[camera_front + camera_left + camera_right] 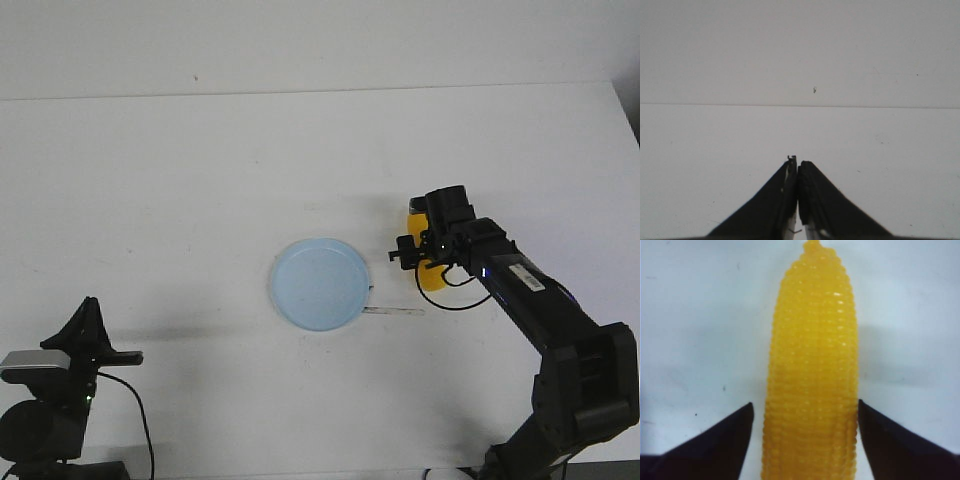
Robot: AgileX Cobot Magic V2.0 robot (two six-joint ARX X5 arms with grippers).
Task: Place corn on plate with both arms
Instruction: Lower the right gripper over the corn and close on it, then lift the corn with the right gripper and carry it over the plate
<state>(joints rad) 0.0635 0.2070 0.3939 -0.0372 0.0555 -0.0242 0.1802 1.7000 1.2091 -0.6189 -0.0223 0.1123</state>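
Yellow corn: lies on the white table, right of the plate and apart from it; mostly hidden under the right gripper in the front view
Right gripper: jaws spread, straddling the cob; right finger touching, left one just clear
Left gripper: fingers pressed together, holding nothing; parked at the near left corner

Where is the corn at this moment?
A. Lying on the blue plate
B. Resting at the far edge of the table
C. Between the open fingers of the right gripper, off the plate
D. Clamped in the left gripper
C: in the right wrist view the corn sits between the spread fingers of the right gripper, while the front view shows the plate bare.
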